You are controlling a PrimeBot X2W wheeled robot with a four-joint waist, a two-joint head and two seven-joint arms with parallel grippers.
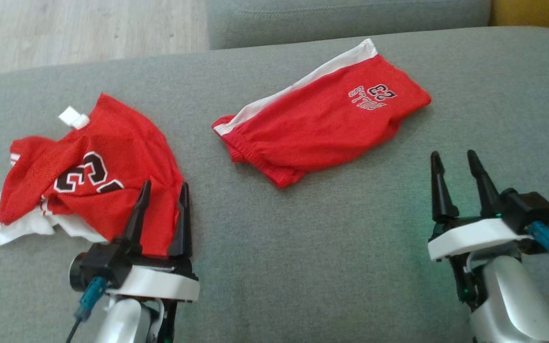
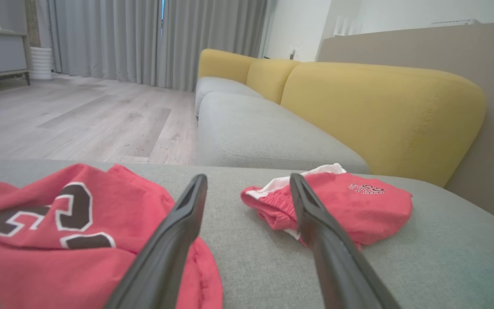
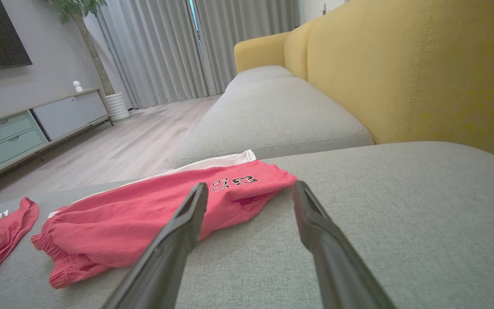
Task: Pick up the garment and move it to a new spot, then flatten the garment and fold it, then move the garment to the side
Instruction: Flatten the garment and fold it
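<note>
Two red garments lie on the grey seat cushion. A crumpled red jersey with a black-and-white number and white trim sits at the left. Red shorts with a white side stripe and small lettering lie flat at centre right. My left gripper is open, its fingers over the jersey's near right edge, holding nothing. My right gripper is open and empty, just off the shorts' right end. The left wrist view has the jersey at lower left, the shorts beyond my left gripper. The right wrist view looks over my right gripper at the shorts.
A second grey cushion adjoins at the back, with a yellow backrest to the right. Wooden floor lies past the cushion's far left edge. A low cabinet and curtains stand across the room.
</note>
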